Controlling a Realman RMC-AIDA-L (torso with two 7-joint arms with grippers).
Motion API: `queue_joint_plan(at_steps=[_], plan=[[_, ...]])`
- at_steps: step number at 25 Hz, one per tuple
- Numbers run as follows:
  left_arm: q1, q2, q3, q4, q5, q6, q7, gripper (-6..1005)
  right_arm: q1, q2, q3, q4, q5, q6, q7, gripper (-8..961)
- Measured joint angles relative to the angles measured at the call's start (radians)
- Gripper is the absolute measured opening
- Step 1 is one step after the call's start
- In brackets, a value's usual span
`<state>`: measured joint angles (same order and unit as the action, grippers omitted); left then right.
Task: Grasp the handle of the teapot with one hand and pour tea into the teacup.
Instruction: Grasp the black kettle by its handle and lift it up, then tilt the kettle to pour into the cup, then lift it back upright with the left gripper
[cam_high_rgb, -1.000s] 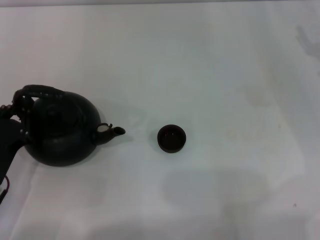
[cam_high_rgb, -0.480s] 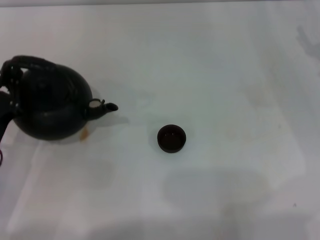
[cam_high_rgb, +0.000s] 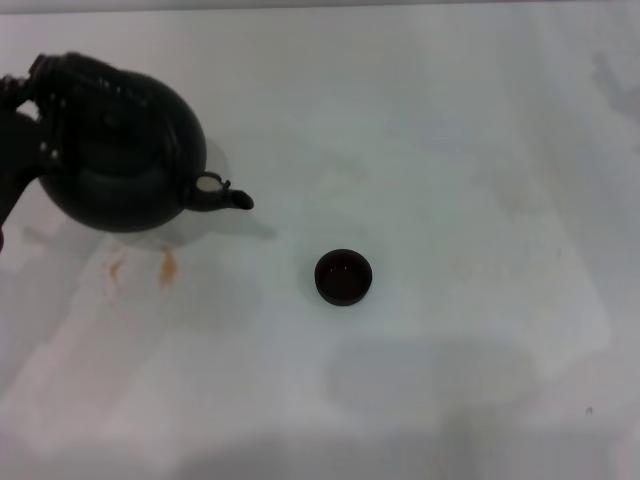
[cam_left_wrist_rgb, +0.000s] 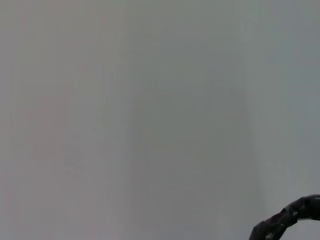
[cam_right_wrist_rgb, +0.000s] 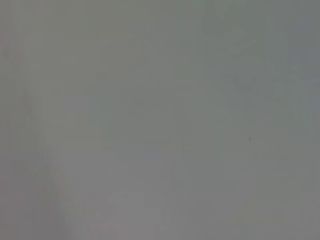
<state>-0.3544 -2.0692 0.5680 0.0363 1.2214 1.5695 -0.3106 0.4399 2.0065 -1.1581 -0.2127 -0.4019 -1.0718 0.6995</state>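
At the far left of the head view, the teapot (cam_high_rgb: 120, 145) hangs off the white desk (cam_high_rgb: 450, 150), carried by the left gripper (cam_high_rgb: 14, 150), of which only a dark edge shows at the frame border by the arched handle (cam_high_rgb: 45, 75). Its jaws are clamped on the handle, as the lifted pot shows. The stubby spout (cam_high_rgb: 232, 198) points toward the teacup (cam_high_rgb: 343, 277), which stands alone and upright near the middle of the desk, well apart from the pot. Small amber spots (cam_high_rgb: 168, 266) lie on the desk under the pot, likely tea, so the pot seems full enough to drip. To do this step well, carry the pot level across until the spout tip sits just above the cup's mouth, then tilt slowly; the cup is small and light, so a fast tilt would overshoot it or a bump would knock it.

From the left wrist view, only blank desk shows, with a dark arc of the handle in one corner; neither cup nor jaws appear.

From the right wrist view, nothing but plain desk is seen. The right gripper is out of every picture, apparently parked.
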Motion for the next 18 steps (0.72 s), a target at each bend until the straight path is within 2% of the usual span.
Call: queue_joint_plan(at_steps=[4,18], plan=[[-0.02,0.0,0.0,0.041,0.033,-0.01,-0.03,132,0.0,0.0,0.0,0.001,0.0,0.001,0.0,819],[-0.122,-0.005,0.0,0.065,0.151,-0.125,-0.006,133,0.002,0.001,-0.002,-0.004,-0.001,0.012,0.001,818]])
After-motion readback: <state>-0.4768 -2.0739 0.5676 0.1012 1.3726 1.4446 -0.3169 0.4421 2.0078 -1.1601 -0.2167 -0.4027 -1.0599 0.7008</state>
